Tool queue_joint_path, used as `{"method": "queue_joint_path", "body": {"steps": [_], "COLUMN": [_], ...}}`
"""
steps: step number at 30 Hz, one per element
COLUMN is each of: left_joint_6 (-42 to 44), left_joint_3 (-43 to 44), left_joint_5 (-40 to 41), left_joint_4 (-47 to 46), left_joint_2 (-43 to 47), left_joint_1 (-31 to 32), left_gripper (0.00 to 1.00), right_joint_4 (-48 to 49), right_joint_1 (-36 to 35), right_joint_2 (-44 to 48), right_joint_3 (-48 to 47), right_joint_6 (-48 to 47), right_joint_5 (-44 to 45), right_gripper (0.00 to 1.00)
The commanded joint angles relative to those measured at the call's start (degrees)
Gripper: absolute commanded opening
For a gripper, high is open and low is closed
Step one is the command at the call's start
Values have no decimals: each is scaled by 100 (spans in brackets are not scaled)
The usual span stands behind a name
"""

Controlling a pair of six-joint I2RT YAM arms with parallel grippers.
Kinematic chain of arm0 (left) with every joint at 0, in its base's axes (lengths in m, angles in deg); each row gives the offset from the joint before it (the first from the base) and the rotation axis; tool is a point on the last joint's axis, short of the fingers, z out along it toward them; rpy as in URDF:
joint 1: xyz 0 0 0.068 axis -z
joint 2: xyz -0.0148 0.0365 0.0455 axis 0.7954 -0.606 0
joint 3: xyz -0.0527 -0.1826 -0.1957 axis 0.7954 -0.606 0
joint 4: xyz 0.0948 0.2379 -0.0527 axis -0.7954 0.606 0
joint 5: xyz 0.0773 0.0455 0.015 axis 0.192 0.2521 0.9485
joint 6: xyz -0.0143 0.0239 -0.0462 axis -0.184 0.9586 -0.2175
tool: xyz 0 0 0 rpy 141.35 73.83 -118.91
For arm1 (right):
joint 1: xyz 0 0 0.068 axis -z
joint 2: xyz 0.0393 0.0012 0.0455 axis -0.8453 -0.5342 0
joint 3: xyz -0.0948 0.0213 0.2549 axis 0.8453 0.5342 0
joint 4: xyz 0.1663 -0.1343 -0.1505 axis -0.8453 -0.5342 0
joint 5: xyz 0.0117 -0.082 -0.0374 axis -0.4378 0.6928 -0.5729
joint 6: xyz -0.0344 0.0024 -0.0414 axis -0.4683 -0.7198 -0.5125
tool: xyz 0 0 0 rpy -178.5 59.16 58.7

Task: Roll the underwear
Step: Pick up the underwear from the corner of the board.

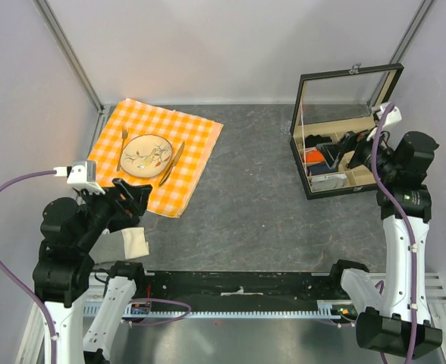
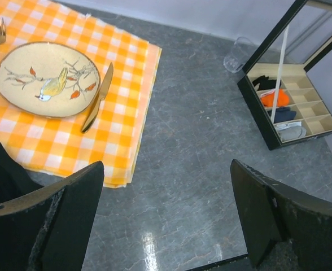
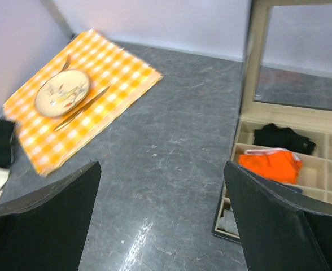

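Nothing's started yet. Left gripper (image 2: 166,217) and right gripper (image 3: 161,217) both hover with jaws apart and empty. The dark fabric (image 2: 5,169) by the checkered cloth (image 1: 189,144) is probably the underwear, still unrolled.

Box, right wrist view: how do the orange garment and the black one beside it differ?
The orange garment is bright with a pale edge; the black garment is plain dark. Orange sits one compartment nearer this camera than black. Both lie bundled inside the box.
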Motion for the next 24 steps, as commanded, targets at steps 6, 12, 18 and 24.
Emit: {"method": "queue_joint_path", "body": {"steps": [6, 12, 18, 24], "left_joint_6": [-176, -343, -651, -809], "left_joint_3": [-729, -941, -923, -1029], "left_joint_5": [487, 1250, 2420, 3247], "left_joint_4": [-24, -41, -295, -788], "left_joint_2": [-520, -1082, -2224, -3506], "left_joint_1": [10, 10, -7, -296], "left_gripper": [99, 98, 98, 95], "right_joint_4": [-143, -205, -302, -178], "right_joint_1": [-725, -1183, -1245, -1245], "right_joint_2": [-98, -186, -283, -415], "right_joint_3": [345, 626, 907, 1224], "right_joint_6": [-1447, -1939, -2537, -2599], "right_joint_5": [-662, -512, -1038, -1620], "right_gripper": [98, 98, 98, 98]}}
